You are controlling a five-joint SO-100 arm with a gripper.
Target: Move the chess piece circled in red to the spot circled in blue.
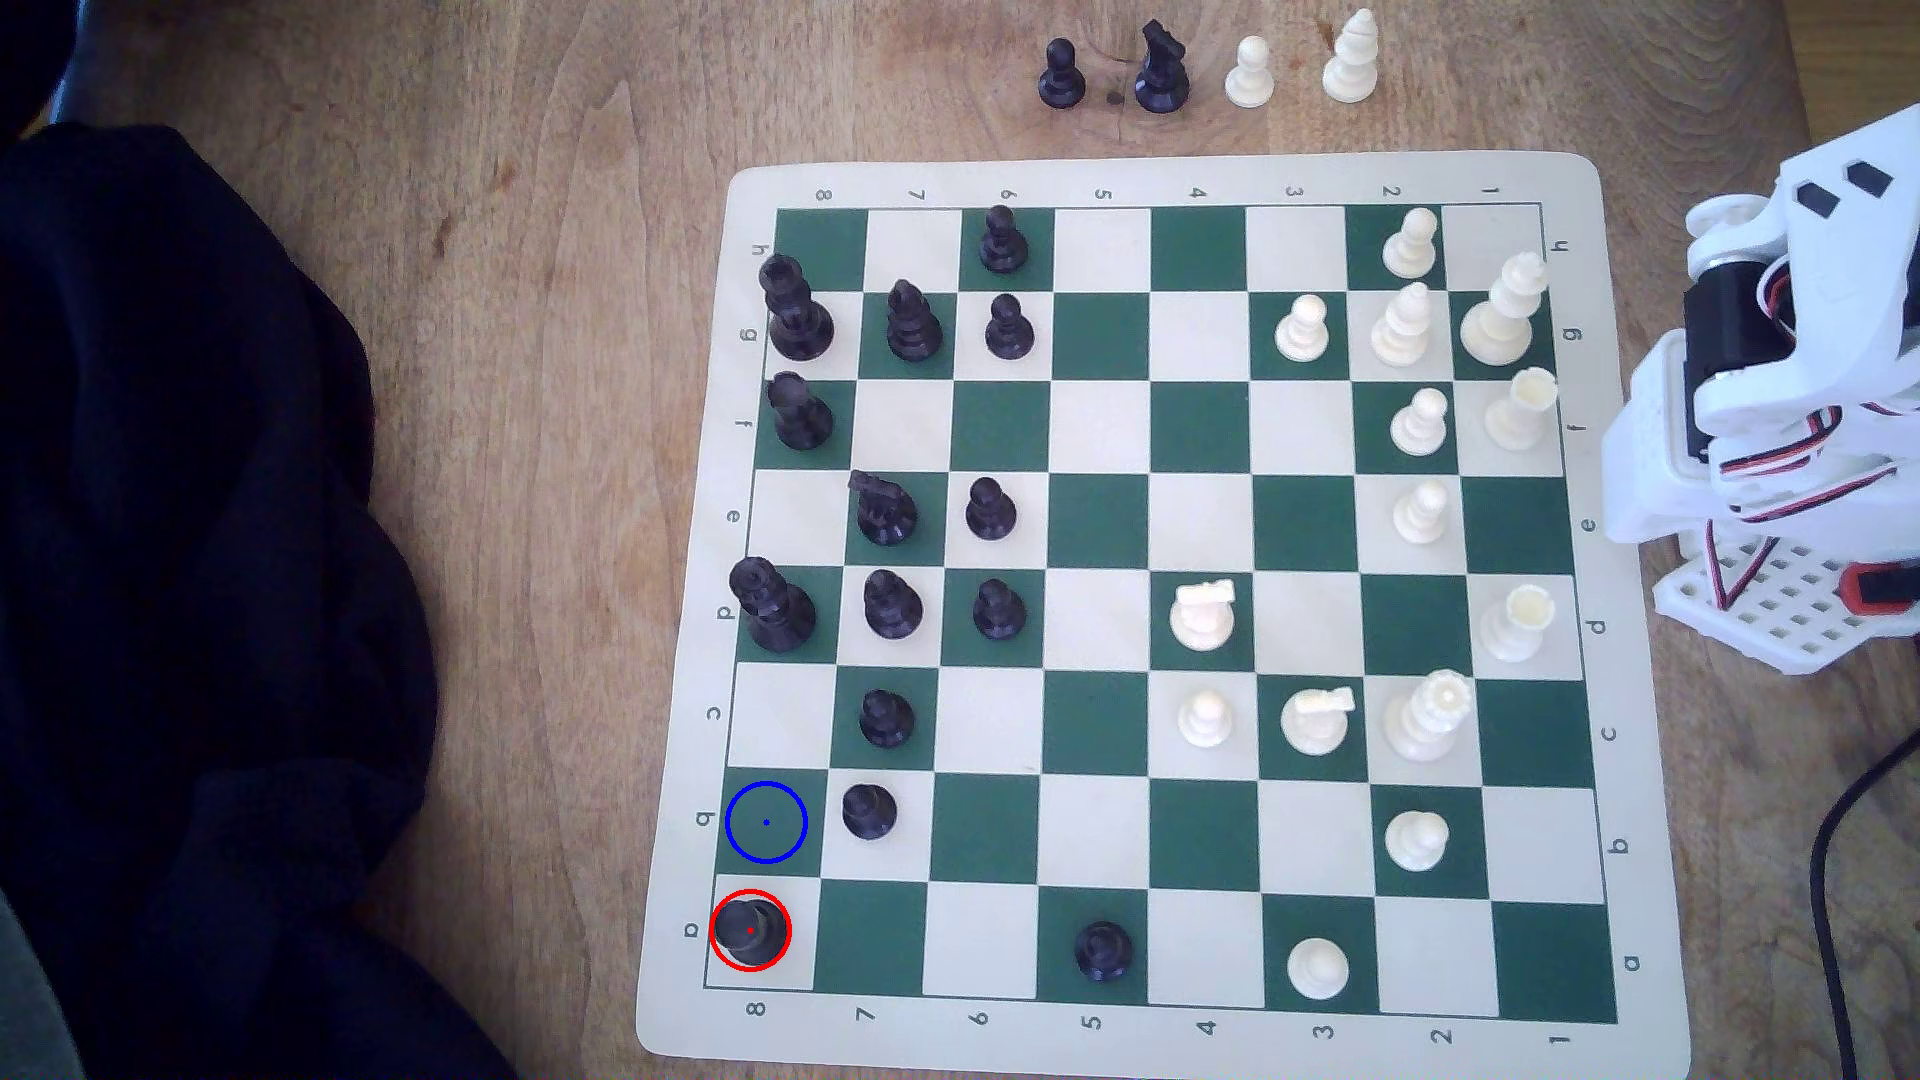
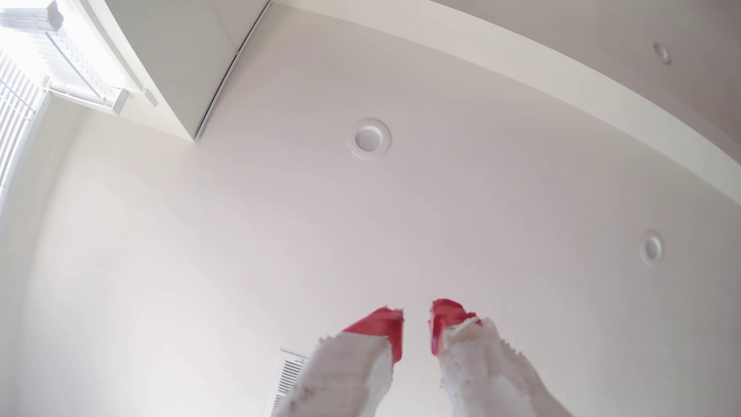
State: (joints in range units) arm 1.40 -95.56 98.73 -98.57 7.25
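Chess piece (image 1: pixel 750 929): stood on the red-ringed corner square, beside the spot (image 1: pixel 766 821); gripper (image 2: pixel 417 320): slightly parted, nothing held.

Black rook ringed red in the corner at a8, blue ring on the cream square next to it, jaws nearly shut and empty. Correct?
One slip: the blue-ringed spot is a dark green square, not cream, as the exterior view shows. The rest holds: the black rook stands ringed red on the corner square, and the gripper has its jaws nearly shut and empty.

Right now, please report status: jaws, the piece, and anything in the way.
Red-tipped white gripper nearly shut, empty, aimed at the ceiling. Stout black rook-like chess piece upright in the red ring. Blue-ringed dark green square adjacent, unoccupied. Round-headed black pawn beside it, not blocking.
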